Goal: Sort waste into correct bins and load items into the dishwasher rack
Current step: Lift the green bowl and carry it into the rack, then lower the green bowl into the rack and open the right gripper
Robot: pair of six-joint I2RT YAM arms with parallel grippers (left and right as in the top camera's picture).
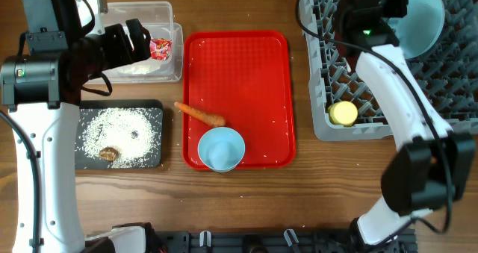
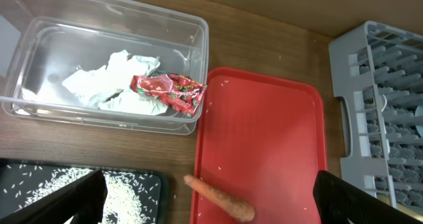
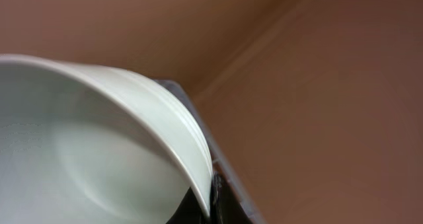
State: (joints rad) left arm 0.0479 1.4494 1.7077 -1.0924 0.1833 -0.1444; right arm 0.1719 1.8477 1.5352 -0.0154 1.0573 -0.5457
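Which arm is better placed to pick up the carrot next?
Likely left. The left gripper is open and empty above the clear tub, near the carrot; the right gripper is shut on the pale green bowl over the dishwasher rack.

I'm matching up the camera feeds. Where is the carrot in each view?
Overhead: carrot left of centre, across the red tray's left edge, above the blue bowl.
Left wrist: carrot at bottom centre, tip poking past the tray's left edge.
Right wrist: not in it; a pale bowl fills the view.
Shared landmark: the red tray, in overhead and left wrist only.
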